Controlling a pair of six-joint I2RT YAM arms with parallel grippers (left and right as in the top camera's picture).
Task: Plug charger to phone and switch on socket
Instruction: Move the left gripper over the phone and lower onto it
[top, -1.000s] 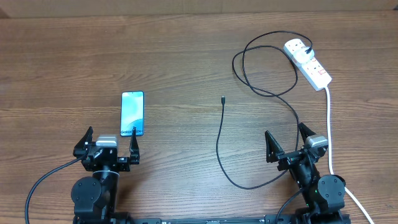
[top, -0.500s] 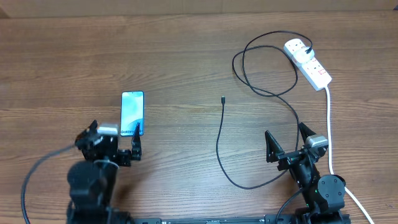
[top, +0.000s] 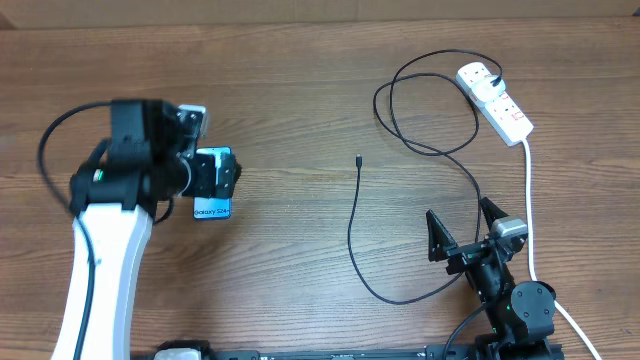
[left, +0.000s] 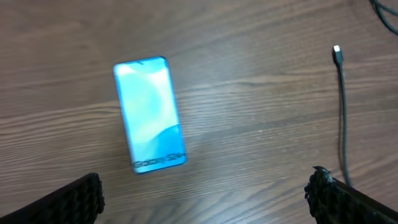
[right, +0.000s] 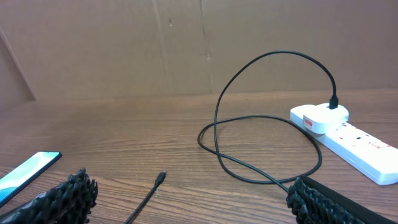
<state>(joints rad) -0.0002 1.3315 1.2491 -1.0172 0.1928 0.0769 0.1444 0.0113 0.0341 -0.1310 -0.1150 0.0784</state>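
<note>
The phone (top: 212, 207) lies flat at the left, screen lit light blue; it also shows in the left wrist view (left: 149, 112) and at the left edge of the right wrist view (right: 28, 169). My left gripper (top: 214, 176) hangs open above it, partly hiding it from overhead; its jaws (left: 205, 199) are wide apart and empty. The charger cable's connector tip (top: 358, 160) lies mid-table (left: 336, 51) (right: 160, 178). The cable loops back to a white plug (top: 478, 75) in the socket (top: 503, 107) (right: 360, 140) at the far right. My right gripper (top: 462, 228) (right: 193, 199) is open and empty, low near the front.
The socket's thick white cord (top: 528, 200) runs down the right side past my right arm's base. The black cable (top: 400, 298) curves in front of the right gripper. A brown cardboard wall (right: 186, 43) stands at the table's far edge.
My left arm has swung forward over the phone, jaws still open. The right arm, cable and socket have not moved.
</note>
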